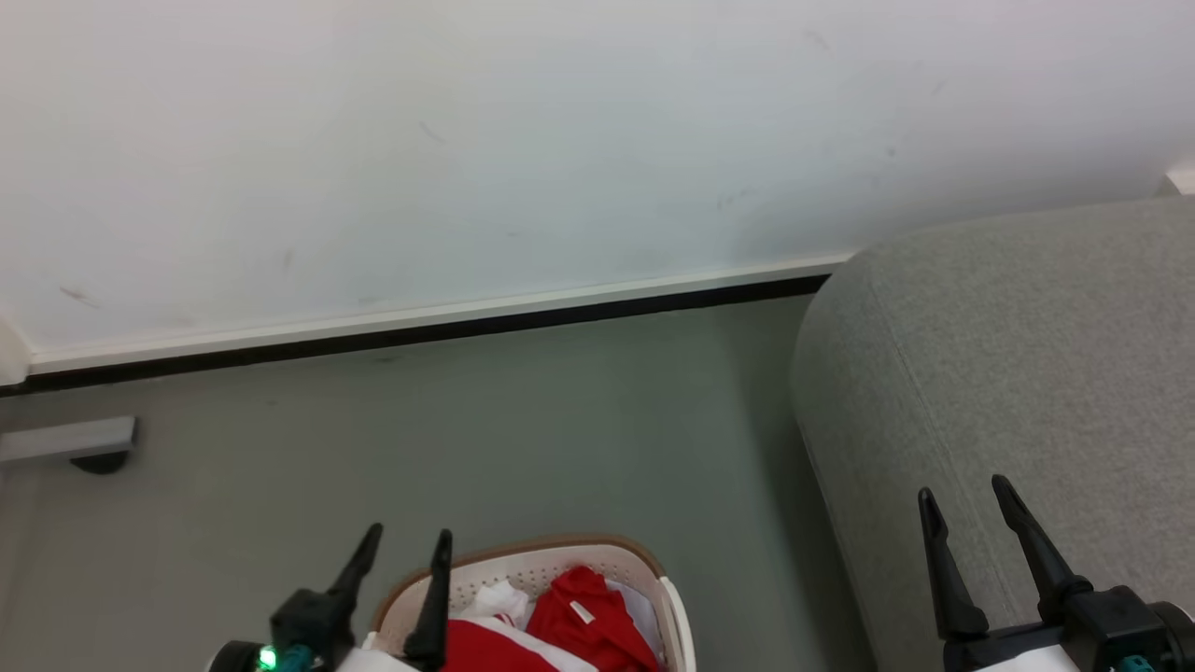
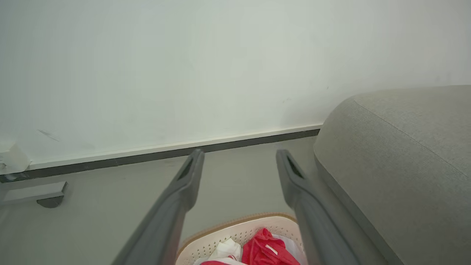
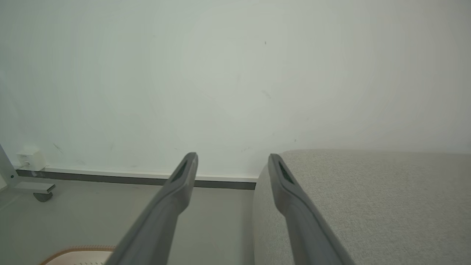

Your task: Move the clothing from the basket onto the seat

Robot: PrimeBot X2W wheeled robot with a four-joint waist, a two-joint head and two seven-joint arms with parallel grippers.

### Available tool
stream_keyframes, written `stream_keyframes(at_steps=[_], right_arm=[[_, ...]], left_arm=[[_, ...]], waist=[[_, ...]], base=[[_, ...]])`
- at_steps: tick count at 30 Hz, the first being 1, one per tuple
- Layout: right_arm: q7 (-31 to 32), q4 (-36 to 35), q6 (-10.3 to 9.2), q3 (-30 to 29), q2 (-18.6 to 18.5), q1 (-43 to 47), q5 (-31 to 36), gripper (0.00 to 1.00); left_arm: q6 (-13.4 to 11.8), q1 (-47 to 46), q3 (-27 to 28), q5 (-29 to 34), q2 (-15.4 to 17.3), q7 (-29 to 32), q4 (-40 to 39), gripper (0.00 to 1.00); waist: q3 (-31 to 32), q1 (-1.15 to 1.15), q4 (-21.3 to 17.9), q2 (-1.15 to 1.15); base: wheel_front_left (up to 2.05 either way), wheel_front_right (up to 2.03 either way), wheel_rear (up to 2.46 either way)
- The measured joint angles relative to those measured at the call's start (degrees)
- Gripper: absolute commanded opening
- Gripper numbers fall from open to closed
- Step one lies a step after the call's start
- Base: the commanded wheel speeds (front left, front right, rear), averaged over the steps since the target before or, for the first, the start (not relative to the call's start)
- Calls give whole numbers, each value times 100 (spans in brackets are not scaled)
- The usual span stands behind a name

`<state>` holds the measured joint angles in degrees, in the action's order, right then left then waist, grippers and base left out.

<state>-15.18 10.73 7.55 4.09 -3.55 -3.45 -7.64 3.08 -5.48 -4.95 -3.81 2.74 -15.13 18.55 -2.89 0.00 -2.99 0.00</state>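
The red clothing (image 1: 593,621) lies bunched in the cream basket (image 1: 523,567) on the floor at the bottom centre of the head view. In the left wrist view the clothing (image 2: 263,250) and the basket (image 2: 243,230) show low between the fingers. My left gripper (image 1: 408,539) hangs open above the basket's left rim, holding nothing; the left wrist view shows that gripper (image 2: 239,156) spread wide. The grey seat (image 1: 1018,373) fills the right side. My right gripper (image 1: 962,490) stands open over the seat's near left edge, empty, and its fingers part widely in the right wrist view (image 3: 232,159).
A white wall with a dark baseboard (image 1: 420,331) runs behind. A grey metal foot with a caster (image 1: 84,443) stands at the far left. A pale cloth (image 1: 499,597) lies in the basket beside the clothing. Grey floor (image 1: 523,429) lies between basket and wall.
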Motion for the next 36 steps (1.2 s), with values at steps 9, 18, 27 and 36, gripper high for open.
stream_keyframes(at_steps=[9,18,27,36], right_arm=[[0,-158,0,40,34,-263,-74,100],[0,-311,0,104,56,-609,-220,100],[0,-581,0,167,62,-1057,-524,100],[0,-942,0,245,59,-1502,-904,100]], left_arm=[[174,-632,-492,286,14,2,1181,100],[207,-1431,-910,619,41,801,2482,100],[-47,-2055,-916,675,119,1679,3417,100],[-474,-2768,-843,709,436,2193,3983,100]], waist=[[-431,0,-349,0],[-1074,0,-685,0],[-1917,1,-1035,0],[-2940,1,-1357,0]], base=[[0,0,0],[0,0,0],[0,0,0],[0,0,0]])
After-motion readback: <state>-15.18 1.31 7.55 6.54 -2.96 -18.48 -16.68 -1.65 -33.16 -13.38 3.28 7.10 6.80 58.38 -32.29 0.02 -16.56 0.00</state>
